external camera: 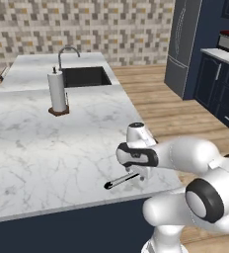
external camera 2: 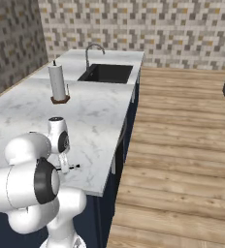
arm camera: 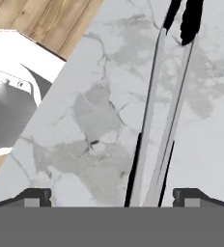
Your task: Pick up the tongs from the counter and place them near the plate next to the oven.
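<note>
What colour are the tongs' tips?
Black; the tongs are silver-grey along their arms with black ends, clearest in the hand view.

Silver black-tipped tongs (arm camera: 162, 111) on white grey-veined counter (external camera: 37, 148).

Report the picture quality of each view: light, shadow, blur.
Left base view: even, soft light; the tongs cast a faint shadow on the counter; the image is slightly soft. Right base view: the same flat light, no glare on the marble. Hand view: the tongs fairly crisp, thin dark shadows along their arms, the open gripper low over them.
</note>
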Available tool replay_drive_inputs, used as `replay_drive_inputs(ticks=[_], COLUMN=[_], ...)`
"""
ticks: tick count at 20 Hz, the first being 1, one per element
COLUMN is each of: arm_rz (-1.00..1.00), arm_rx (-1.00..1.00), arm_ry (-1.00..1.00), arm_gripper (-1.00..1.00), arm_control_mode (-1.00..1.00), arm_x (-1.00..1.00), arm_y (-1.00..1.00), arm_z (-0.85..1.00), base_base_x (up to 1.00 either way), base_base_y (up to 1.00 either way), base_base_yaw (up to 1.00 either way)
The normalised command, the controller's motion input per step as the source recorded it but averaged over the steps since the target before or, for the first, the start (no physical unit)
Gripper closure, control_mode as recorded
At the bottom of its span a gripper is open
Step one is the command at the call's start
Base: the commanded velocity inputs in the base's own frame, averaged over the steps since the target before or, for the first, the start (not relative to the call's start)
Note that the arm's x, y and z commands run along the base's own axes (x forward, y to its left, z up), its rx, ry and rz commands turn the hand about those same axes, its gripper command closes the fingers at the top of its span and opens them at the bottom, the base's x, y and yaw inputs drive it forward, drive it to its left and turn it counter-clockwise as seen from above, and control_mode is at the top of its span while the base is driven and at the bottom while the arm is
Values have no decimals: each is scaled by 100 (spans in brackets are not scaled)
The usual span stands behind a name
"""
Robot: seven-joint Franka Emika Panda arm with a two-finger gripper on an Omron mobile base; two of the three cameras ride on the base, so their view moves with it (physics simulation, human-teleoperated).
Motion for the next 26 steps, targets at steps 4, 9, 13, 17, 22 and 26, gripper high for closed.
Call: replay_drive_inputs(ticks=[4, 9, 13, 17, 22, 26], arm_rz=[-18, -17, -13, -10, -6, -3], arm_rx=[2, 1, 5, 5, 3, 0], arm_ry=[6, 6, 3, 0, 0, 1], arm_gripper=[-100, -100, -100, -100, -100, -100], arm_control_mode=[-100, -100, -100, -100, -100, -100], arm_x=[6, 12, 19, 16, 8, 2], arm_y=[0, 0, 0, 0, 0, 0], arm_z=[-18, -12, 0, 0, -5, -24], base_base_x=[0, 0, 0, 0, 0, 0], base_base_y=[0, 0, 0, 0, 0, 0], base_base_yaw=[0, 0, 0, 0, 0, 0])
